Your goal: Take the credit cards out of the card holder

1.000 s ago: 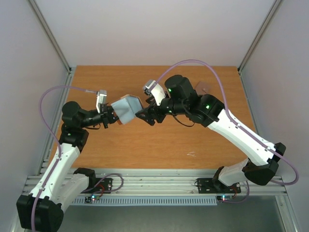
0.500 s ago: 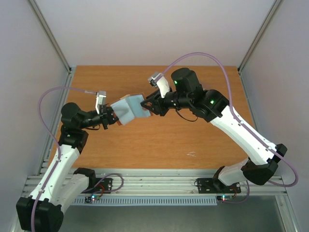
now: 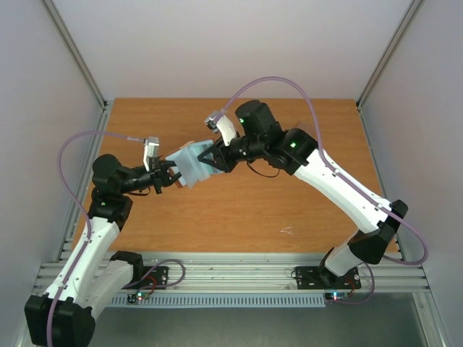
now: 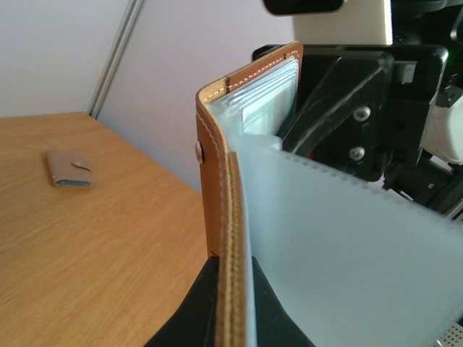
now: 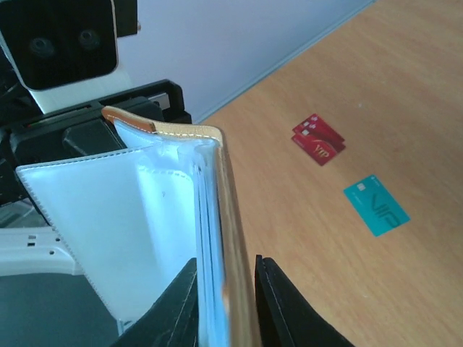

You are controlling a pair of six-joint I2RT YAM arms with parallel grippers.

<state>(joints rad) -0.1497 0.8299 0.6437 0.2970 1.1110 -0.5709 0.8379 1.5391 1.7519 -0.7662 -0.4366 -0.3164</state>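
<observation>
**Holder spread between both hands; three cards out on counter**

Left hand [image 4: 233,318]: closed on the holder [image 4: 221,217], its tan edge clamped between the dark fingers. The holder stands upright, off the counter [image 5: 376,79].

Right hand [image 5: 226,296]: fingers are closing on either side of the opposite cover, leather on one side and clear plastic on the other. This reads as the start of a pinch on that cover (no card between the fingers that I can see).

Top view: the hands meet over mid-counter with the holder opened between them, pale lining up.

Outward: two overlapping red cards and a teal card [image 5: 376,205] lie flat on the counter. Red and teal are near each other, not touching, and well apart from the holder. A small tan pouch [image 4: 70,168] lies farther off.

Step, my reading: the holder is being opened to expose the sleeves [image 4: 264,108] between extractions. Pale shapes show in the sleeves, but I cannot tell whether cards remain.

Next move calls for:
- The left hand opens and lets go of the holder.
- The right hand closes on the cover and holds the holder while the left lets go.
- Any later card pull runs straight along the sleeve, since a skewed pull could drag the holder loose.
</observation>
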